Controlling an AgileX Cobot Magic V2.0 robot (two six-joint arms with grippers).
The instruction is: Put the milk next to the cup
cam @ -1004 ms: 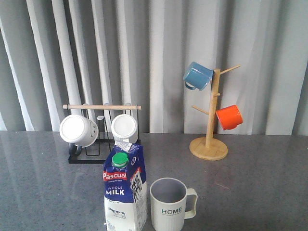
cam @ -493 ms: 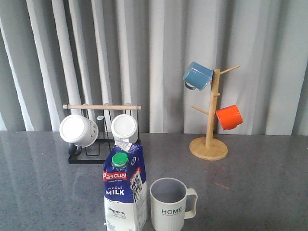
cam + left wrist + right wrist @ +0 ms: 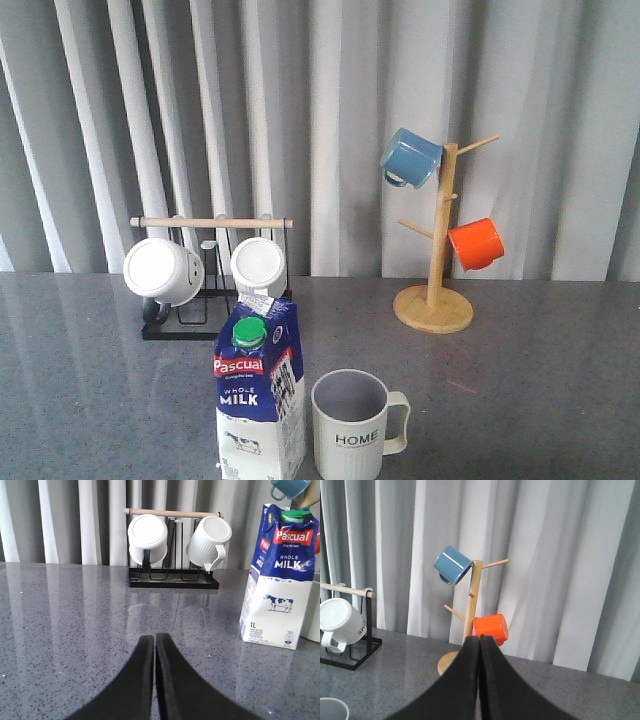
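- Standing upright near the front edge of the grey speckled bench [image 3: 540,400], the blue-and-white gable-top milk carton with the red band and green round cap [image 3: 258,405] sits just beside the pale cream ribbed mug printed "HOME" [image 3: 352,425], on that mug's left in the front view; a thin gap seems to separate them, though I cannot rule out a light touch.
- Judging from this, the placing looks done: carton and mug are side by side, both upright, nothing tilted, and neither claw has hold of anything.
- The left gripper [image 3: 154,642] is clenched on nothing, its two black fingers pressed together, low over bare bench and well apart from the carton, which its wrist view shows off to one side.
- The right gripper [image 3: 480,642] is likewise clenched and empty, fingers meeting in a closed seam, facing the back of the bench.
- Neither arm shows in the front view, so both appear to be clear of the work area.
- Toward the back edge, a black wire rack with a wooden rail [image 3: 210,300] holds two plain white mugs [image 3: 163,271] on their sides; nearer the back right, a wooden mug tree [image 3: 436,270] carries a blue mug [image 3: 411,157] and an orange mug [image 3: 476,243].
- What is left, as I judge it, is little or nothing beyond the arms resting.
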